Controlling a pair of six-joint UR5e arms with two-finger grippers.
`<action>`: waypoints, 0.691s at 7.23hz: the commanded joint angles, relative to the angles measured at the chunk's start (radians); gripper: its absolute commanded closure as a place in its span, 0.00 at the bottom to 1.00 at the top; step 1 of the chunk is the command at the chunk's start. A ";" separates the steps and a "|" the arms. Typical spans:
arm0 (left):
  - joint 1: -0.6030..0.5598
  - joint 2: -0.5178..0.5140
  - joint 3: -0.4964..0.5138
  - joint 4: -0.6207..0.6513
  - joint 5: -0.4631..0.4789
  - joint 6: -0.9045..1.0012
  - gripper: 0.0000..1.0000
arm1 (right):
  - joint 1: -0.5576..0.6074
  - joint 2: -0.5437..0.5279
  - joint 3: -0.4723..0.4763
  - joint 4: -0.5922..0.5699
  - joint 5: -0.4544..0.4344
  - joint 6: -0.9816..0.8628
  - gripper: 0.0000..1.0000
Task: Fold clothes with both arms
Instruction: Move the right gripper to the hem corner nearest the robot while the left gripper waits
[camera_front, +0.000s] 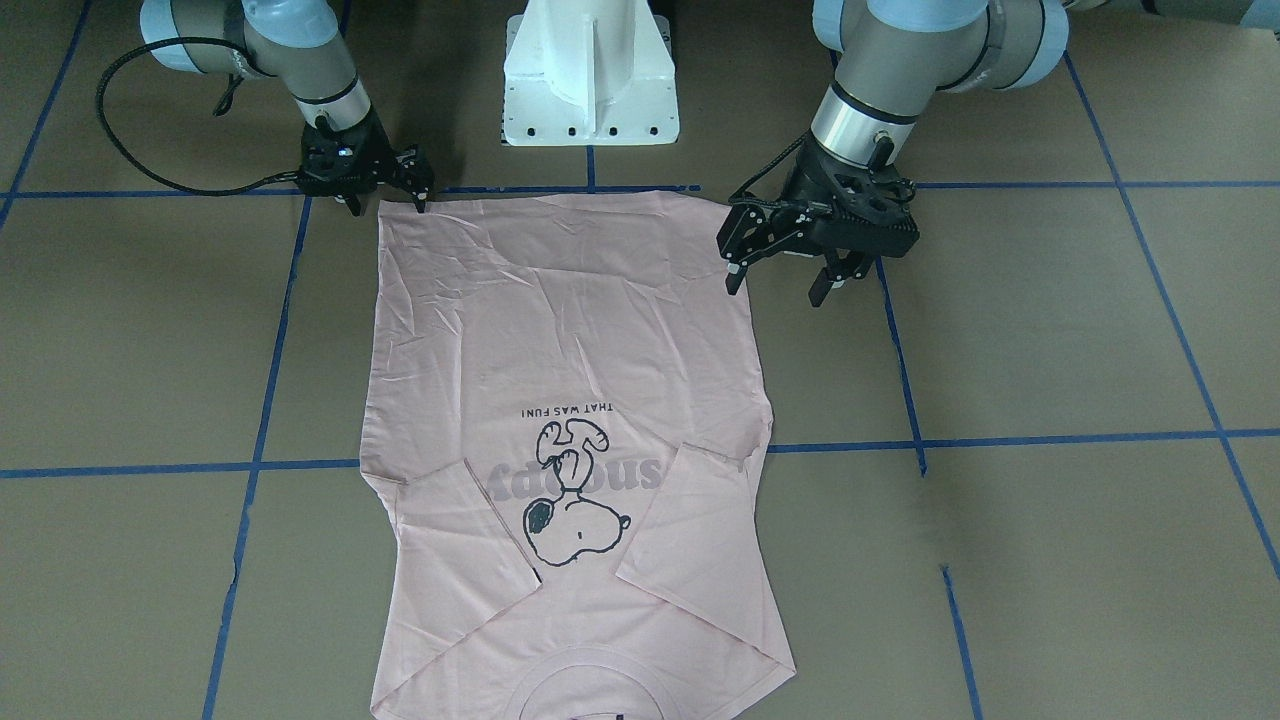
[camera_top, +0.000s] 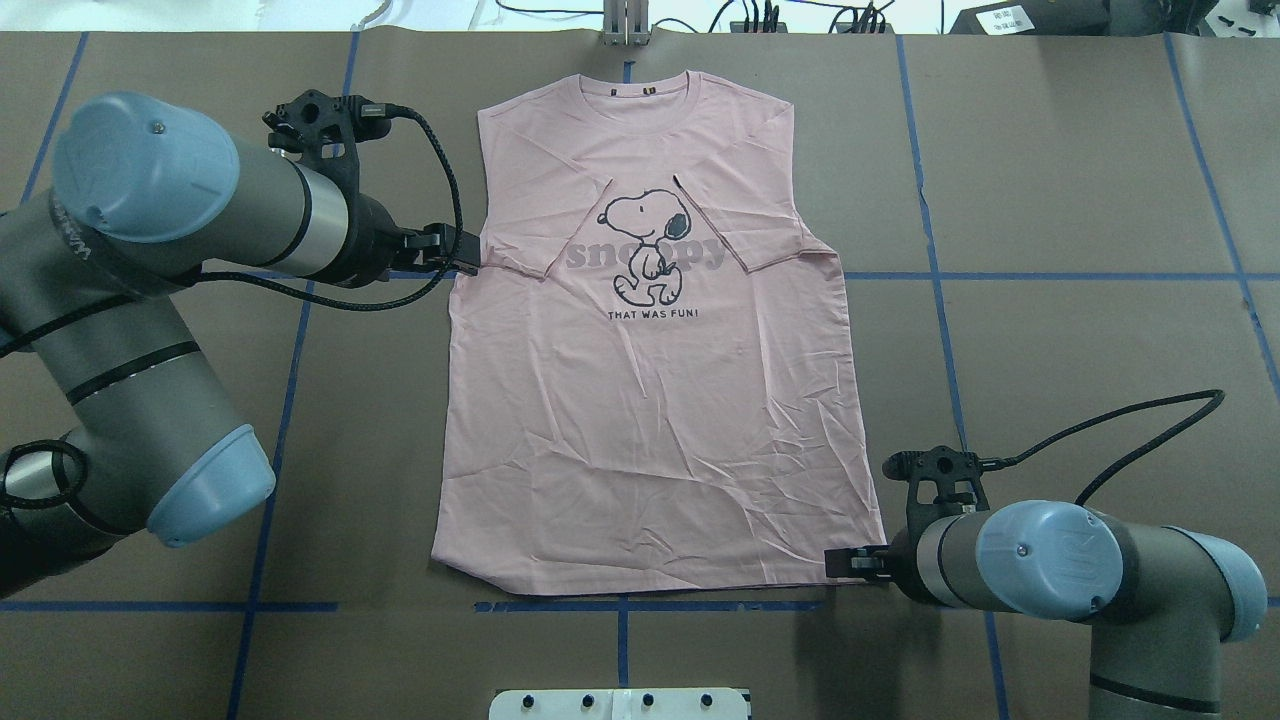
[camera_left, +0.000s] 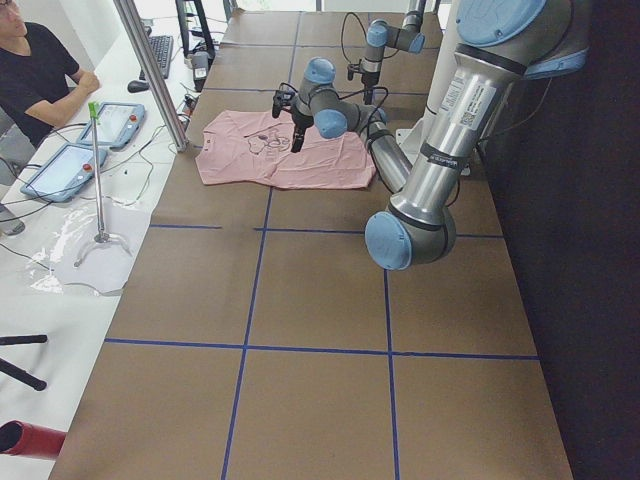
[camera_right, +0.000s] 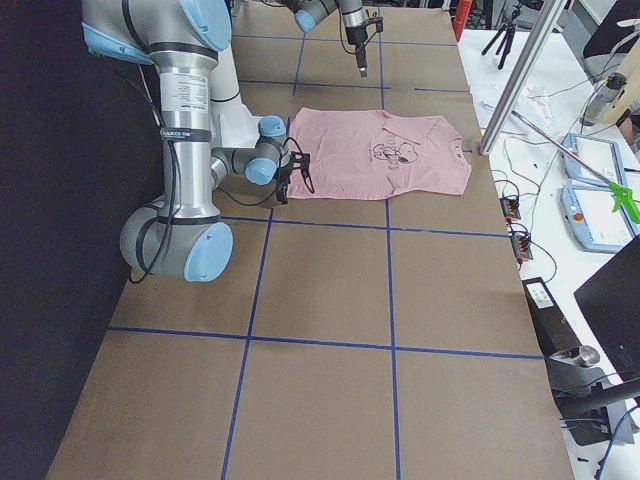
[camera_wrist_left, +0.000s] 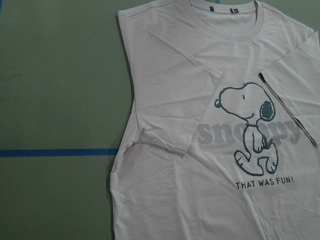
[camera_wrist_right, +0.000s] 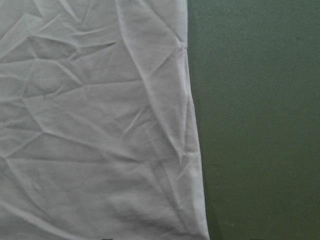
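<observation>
Fingers (camera_front: 734, 272) spread apart on both: left gripper (camera_front: 775, 292) beside the T-shirt (camera_front: 560, 330), right gripper (camera_front: 388, 208) at its hem.

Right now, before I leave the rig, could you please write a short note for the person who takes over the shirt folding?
Left claw: open, empty, hanging above the T-shirt's side edge on the robot's left.
Right claw: open, low beside the hem corner on the robot's right; no cloth seems to be pinched.
T-shirt: flat on the table, print up, collar away from the robot, hem toward it, somewhat creased.
Done: both sleeves are folded in over the front.
Left: the body is not yet folded; no claw holds the cloth yet.
</observation>
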 joint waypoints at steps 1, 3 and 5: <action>0.000 0.003 0.000 0.000 0.000 0.000 0.00 | -0.001 0.026 0.001 -0.040 0.002 0.000 0.26; 0.000 0.001 0.000 0.000 0.000 0.002 0.00 | 0.000 0.026 0.001 -0.040 0.006 0.000 0.47; 0.000 0.000 0.002 0.000 0.000 0.002 0.00 | 0.000 0.025 -0.001 -0.040 0.009 -0.002 0.76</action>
